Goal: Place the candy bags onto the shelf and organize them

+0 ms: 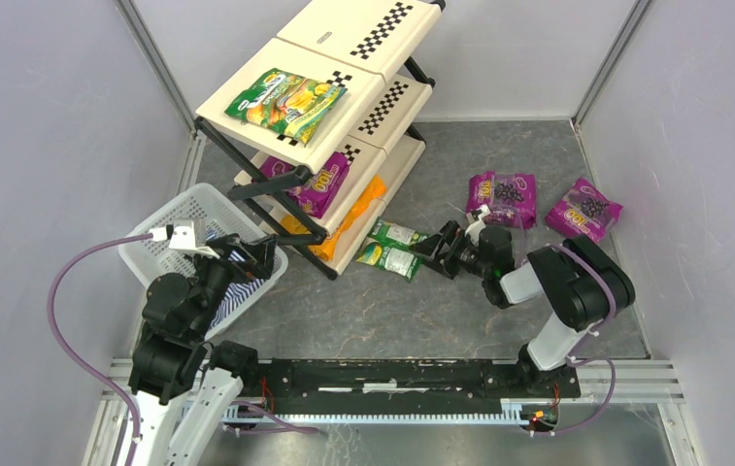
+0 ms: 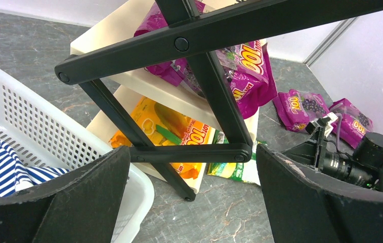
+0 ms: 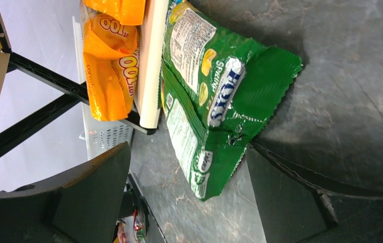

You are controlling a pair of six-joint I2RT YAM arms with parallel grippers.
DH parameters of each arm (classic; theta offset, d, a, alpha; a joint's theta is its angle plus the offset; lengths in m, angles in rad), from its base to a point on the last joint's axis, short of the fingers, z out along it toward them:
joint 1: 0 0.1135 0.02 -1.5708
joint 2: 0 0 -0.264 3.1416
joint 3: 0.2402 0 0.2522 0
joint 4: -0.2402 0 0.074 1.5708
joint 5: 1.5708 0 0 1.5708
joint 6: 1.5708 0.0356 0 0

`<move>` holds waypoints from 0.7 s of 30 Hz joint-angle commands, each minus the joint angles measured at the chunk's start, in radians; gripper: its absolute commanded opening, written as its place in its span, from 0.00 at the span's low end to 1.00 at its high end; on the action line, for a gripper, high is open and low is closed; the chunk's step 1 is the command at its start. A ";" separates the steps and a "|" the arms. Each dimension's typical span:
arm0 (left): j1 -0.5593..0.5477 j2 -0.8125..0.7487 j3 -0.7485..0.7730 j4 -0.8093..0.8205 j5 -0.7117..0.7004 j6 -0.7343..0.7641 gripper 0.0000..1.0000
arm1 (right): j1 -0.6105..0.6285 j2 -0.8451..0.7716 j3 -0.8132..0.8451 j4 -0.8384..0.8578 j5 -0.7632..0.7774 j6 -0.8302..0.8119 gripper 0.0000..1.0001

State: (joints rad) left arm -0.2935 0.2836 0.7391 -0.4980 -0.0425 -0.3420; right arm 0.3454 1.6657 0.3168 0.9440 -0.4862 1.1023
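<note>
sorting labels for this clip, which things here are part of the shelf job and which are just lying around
Part of the job:
shelf; green bag on its top tier; purple bag on the middle tier; orange bags on the bottom tier; two green bags and two purple bags on the floor.

Lying about:
white basket; striped cloth in it.

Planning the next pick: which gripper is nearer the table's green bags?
Right. Right gripper sits beside the green bags; left gripper is beyond the shelf, by the basket.
</note>
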 commanded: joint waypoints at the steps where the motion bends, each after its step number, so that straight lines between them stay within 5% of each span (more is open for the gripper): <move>1: 0.005 0.008 0.001 0.036 0.010 0.058 1.00 | 0.031 0.077 0.046 0.105 0.042 0.040 0.92; 12: 0.005 0.012 0.000 0.036 0.010 0.058 1.00 | 0.086 0.082 0.062 0.180 0.067 0.070 0.88; 21: 0.005 0.009 0.000 0.036 0.009 0.058 1.00 | 0.105 0.089 0.047 0.368 0.062 0.139 0.67</move>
State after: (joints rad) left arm -0.2935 0.2863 0.7391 -0.4980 -0.0425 -0.3420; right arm 0.4335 1.7744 0.3550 1.1622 -0.4389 1.2091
